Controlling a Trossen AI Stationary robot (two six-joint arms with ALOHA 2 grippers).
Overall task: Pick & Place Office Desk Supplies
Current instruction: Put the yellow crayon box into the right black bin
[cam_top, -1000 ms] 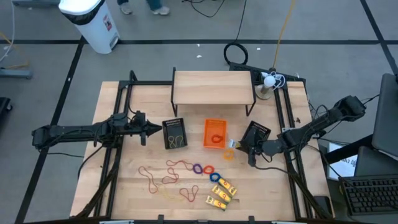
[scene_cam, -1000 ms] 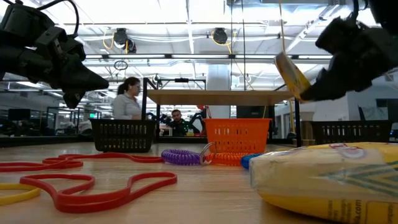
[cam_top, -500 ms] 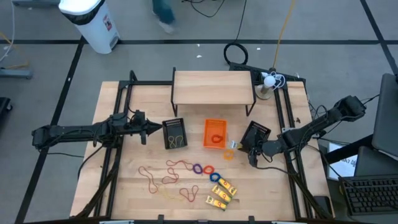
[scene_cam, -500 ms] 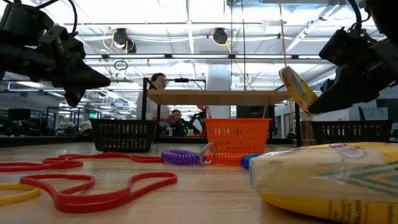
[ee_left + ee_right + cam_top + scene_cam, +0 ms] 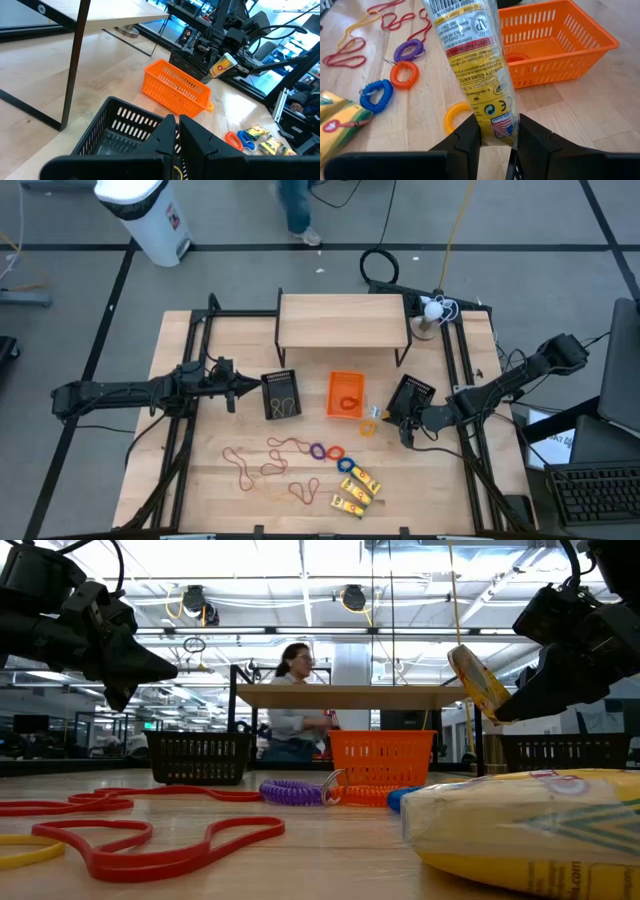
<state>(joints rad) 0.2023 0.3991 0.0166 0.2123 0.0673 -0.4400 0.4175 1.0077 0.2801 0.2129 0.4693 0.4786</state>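
Aloft, yellow packet in right pincer.

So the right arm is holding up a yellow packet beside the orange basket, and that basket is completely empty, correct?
Not quite. The right gripper does hold a yellow packet up beside the orange basket, but the basket is not empty: the high view shows something red lying inside it, and the right wrist view shows an orange ring through its open top.
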